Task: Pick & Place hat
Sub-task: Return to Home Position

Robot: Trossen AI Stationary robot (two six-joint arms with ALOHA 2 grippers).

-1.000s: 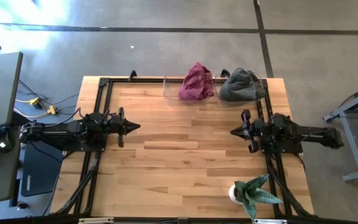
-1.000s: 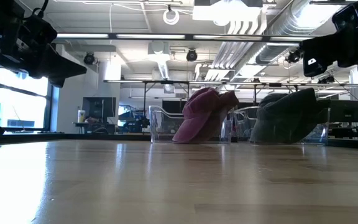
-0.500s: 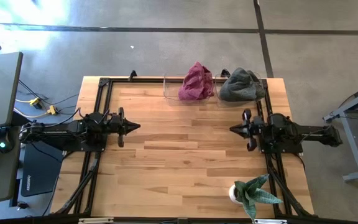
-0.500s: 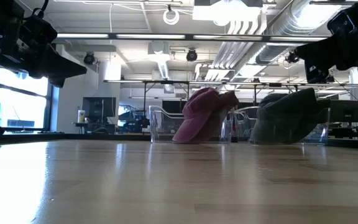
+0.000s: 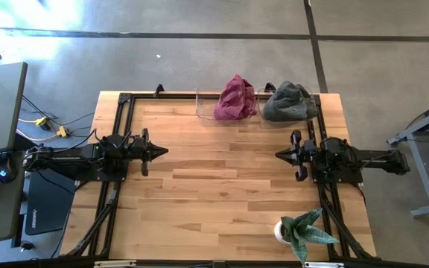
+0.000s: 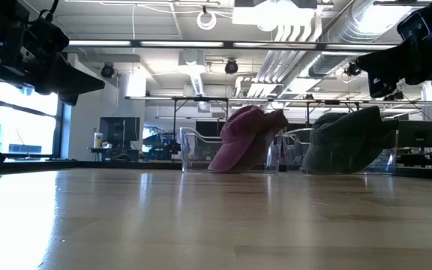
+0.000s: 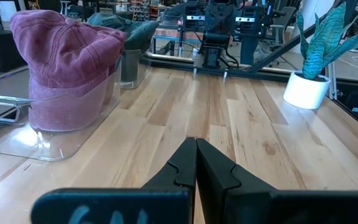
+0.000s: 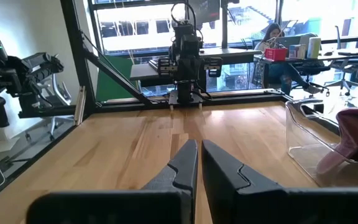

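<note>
Two hats sit at the table's far edge, each in a clear bin. The pink hat stands crown up in the left bin. The grey-green hat fills the bin to its right. My left gripper hovers shut and level over the table's left side, pointing toward the right edge. My right gripper hovers shut and level over the right side, pointing toward the left edge. Neither touches anything.
A potted plant stands at the near right corner. Black frame rails run along the table's sides. Bare wood lies between the two grippers. A person sits in the room beyond the table.
My right gripper has turned a little at the wrist while staying shut above the table's right side. The hats and my left gripper have not moved.
</note>
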